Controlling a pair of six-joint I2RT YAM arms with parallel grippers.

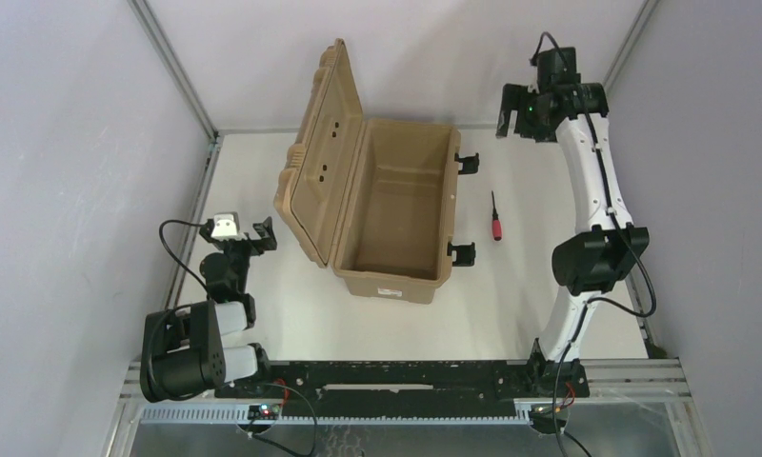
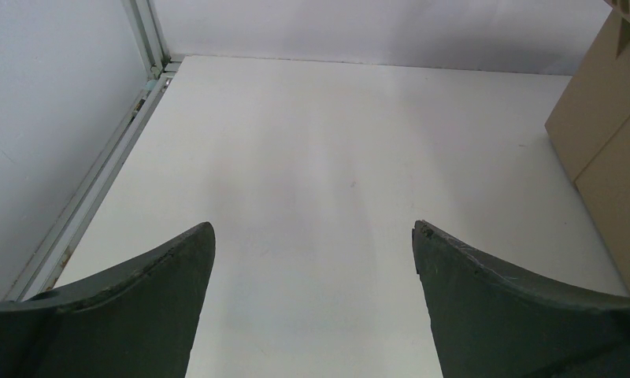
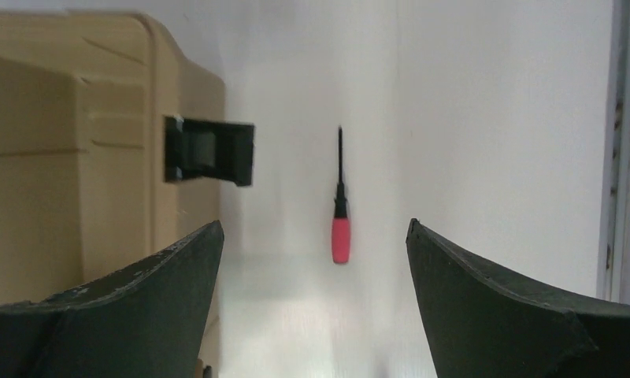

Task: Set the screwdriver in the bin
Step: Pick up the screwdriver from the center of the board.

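TOP: I see the bin (image 1: pixel 391 283) with its lid open, mid-table (image 1: pixel 291 305); the screwdriver (image 1: pixel 496 221) lies flat just right of it, near the black latches (image 1: pixel 466 163) | LEFT WRIST: left gripper (image 2: pixel 313 228) spread wide above bare table, bin wall at right | RIGHT WRIST: right gripper (image 3: pixel 313 222) spread wide, screwdriver framed between its fingers, not gripped.
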